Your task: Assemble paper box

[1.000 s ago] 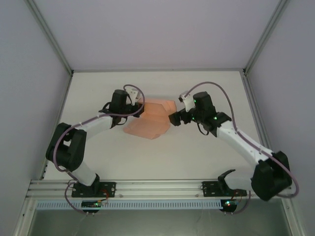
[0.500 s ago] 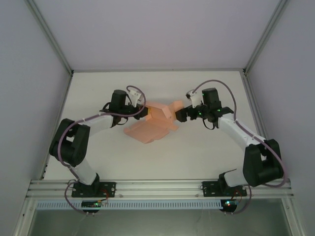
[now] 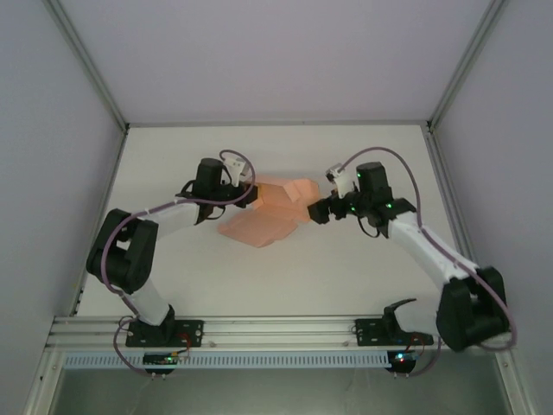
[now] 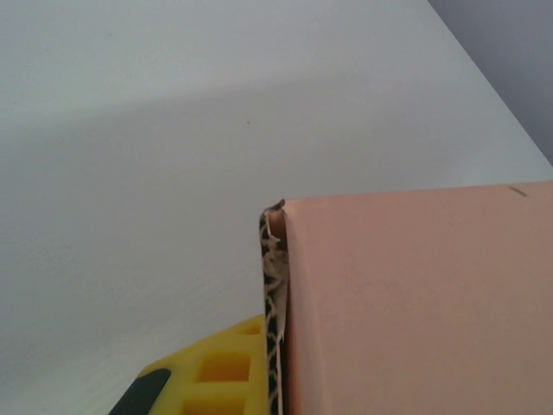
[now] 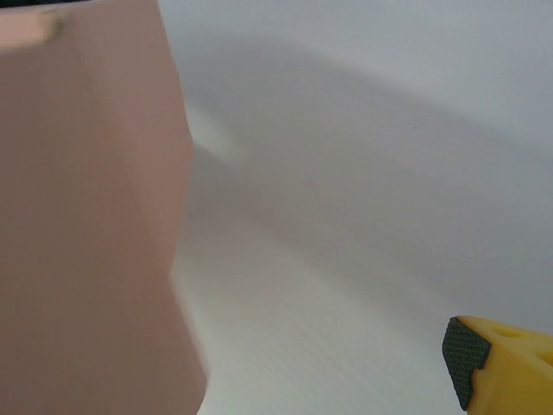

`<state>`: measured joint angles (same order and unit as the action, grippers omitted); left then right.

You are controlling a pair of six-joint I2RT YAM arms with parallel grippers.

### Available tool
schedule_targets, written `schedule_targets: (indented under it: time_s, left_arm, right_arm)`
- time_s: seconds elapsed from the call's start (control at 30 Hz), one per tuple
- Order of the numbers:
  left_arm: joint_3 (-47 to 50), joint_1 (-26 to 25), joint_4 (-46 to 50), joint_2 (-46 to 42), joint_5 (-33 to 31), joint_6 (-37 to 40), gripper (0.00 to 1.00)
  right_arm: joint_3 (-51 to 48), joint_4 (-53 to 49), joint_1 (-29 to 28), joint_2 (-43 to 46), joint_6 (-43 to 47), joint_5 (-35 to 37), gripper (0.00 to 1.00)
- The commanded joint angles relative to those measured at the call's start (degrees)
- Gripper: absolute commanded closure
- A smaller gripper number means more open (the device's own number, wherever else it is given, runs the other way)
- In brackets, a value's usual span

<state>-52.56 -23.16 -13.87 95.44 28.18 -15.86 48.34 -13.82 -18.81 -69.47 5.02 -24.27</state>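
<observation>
While I am pinching the left edge of the paper box (image 3: pixel 263 226) in my left gripper (image 3: pixel 250 195), I am holding my right gripper (image 3: pixel 313 210) spread wide at the box's right side, with nothing between its jaws. The box is sitting in the middle of the table (image 3: pixel 346 268), between my 2 grippers. It looks only partly folded, with a paler flap standing up at the far right and a broader sheet spreading toward my bases.

From my left wrist I am seeing 1 yellow finger (image 4: pixel 216 380) pressed flat against the card's edge, so that grip is fully closed on the pink wall. From my right wrist I am seeing a tall pink panel on the left and 1 dark pad (image 5: pixel 465 356) well apart from it. I cannot tell whether my other right finger is touching the card.

I am judging this card to be very light and thin, stiff only along its creases and floppy across its open panels. Its smooth face is probably giving my pads little bite, and a single pinch point is likely letting the whole sheet swing or sag. I am expecting a hard squeeze or a sideways push to dent or buckle it.

So I am thinking of taking the right side by the free edge of the raised flap, close to a crease. There the card should be resisting best, and I should be closing gently.
</observation>
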Motion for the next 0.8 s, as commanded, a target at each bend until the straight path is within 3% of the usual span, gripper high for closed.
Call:
schedule_targets:
  time_s: [0.0,0.27,0.57,0.77]
  left_arm:
    - [-0.91,0.57,0.2,-2.57,-1.85,-1.38,1.0]
    - [-1.75,0.59,2.0,-2.53,-0.82,-0.36,1.0]
    - [-1.57,0.57,1.96,-1.51,-0.68,-0.76,1.0]
    - [-1.98,0.42,2.18,-0.78,-0.98,-1.06,1.0]
  right_arm:
    - [-4.65,-4.44,-0.28,5.4,0.66,4.3,0.01]
    - [-7.58,2.12,-0.59,5.07,-2.16,4.65,0.0]
    - [-0.52,10.33,-2.58,-4.15,-5.81,-0.51,0.01]
    - [4.93,10.3,-4.77,-10.72,-7.4,3.04,0.0]
